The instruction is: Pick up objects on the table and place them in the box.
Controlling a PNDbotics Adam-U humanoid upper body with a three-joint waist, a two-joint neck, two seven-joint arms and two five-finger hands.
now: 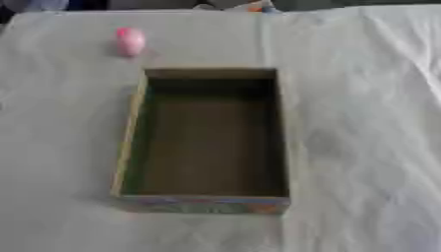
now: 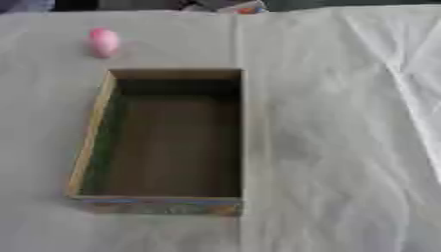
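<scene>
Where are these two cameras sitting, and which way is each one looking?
Left eye view: in the robot's head, looking down at the open box on the white-covered table; no arm or hand shows.
Right eye view: beside it in the head, facing the same way; again none of the robot's body shows.
Shared: both show the box and the pink object beyond its far left corner, shifted slightly sideways.

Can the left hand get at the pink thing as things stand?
Probably yes: the pink thing lies alone on the cloth, beyond the box's far left corner, nothing over it. No hand is in view.
</scene>
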